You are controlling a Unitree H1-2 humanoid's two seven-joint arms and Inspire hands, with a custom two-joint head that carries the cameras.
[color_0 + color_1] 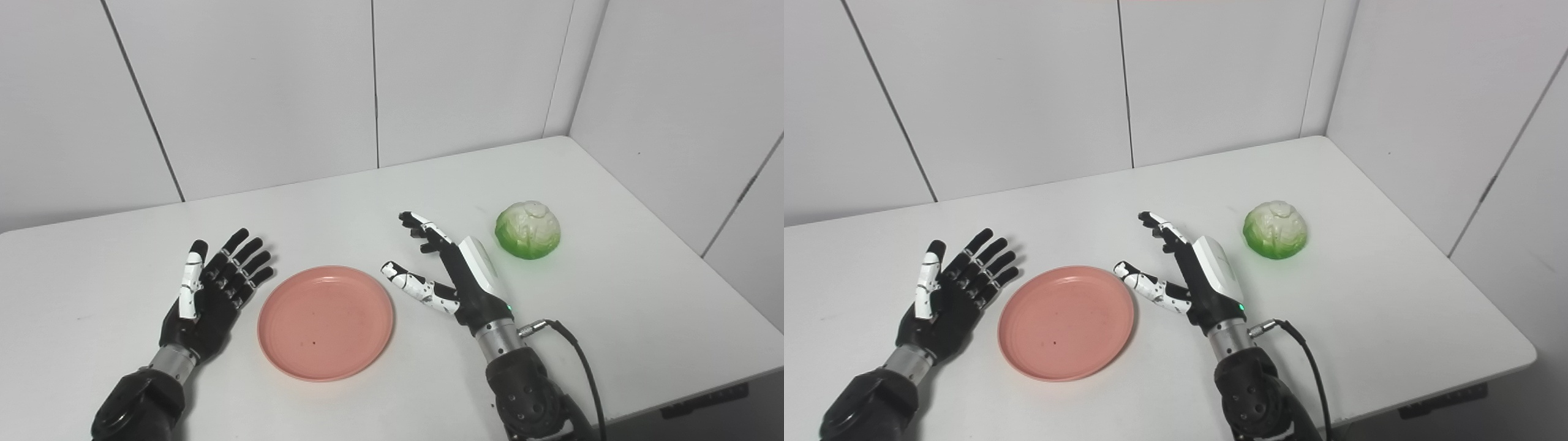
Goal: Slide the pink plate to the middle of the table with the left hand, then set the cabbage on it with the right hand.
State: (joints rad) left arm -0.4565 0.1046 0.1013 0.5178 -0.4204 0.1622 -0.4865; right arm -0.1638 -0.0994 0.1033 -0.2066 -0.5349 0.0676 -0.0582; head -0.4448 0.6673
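Between splayed, empty left robot hand [208, 294] and right robot hand [456, 275]: bare pink plate [325, 322]; cabbage [527, 230] apart, rightward.

A: Items cut off or hidden?
B: Table [367, 202]: near-left corner and part of the near edge run out of frame. Both forearms leave at the bottom edge. Cable [576, 355] from the right wrist drops past the near edge, its end unseen.

A: Anything unreadable?
B: Pink plate [325, 321]: dark specks, possibly dirt, too small to tell. Cabbage [528, 229]: underside hidden. Right hand [444, 269]: palm faces away from the cameras.
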